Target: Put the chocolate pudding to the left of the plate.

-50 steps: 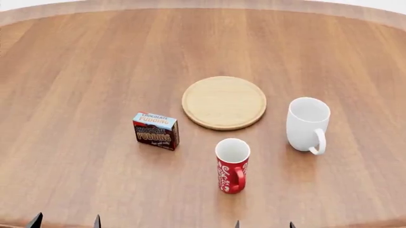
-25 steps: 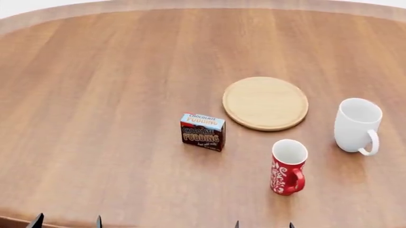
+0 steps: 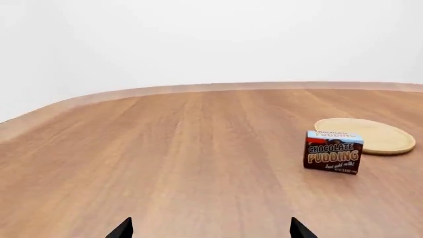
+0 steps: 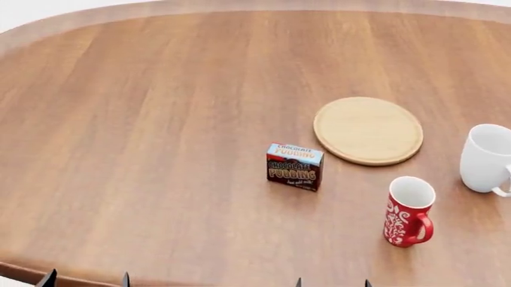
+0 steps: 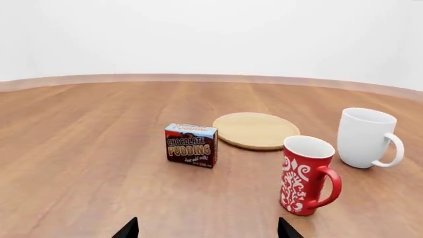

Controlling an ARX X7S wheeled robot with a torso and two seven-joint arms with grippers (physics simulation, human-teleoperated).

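Note:
The chocolate pudding carton (image 4: 295, 166) stands upright on the wooden table, just left of and nearer than the round light-wood plate (image 4: 368, 130). It also shows in the left wrist view (image 3: 333, 151) and the right wrist view (image 5: 191, 145), with the plate behind it (image 3: 367, 135) (image 5: 255, 130). My left gripper (image 4: 86, 279) and right gripper (image 4: 332, 283) show only as dark fingertips at the bottom edge, near the table's front edge, far from the carton. Both are open and empty, as the wrist views show (image 3: 210, 230) (image 5: 206, 229).
A red patterned mug (image 4: 408, 211) stands right of the carton, nearer the front. A white mug (image 4: 486, 158) stands at the right edge, beside the plate. The table's curved front edge (image 4: 24, 272) runs along the lower left.
The whole head view has shifted: carton, plate and mugs all slid to the right in the picture, and the white mug is now partly cut off. The things have not moved relative to each other.

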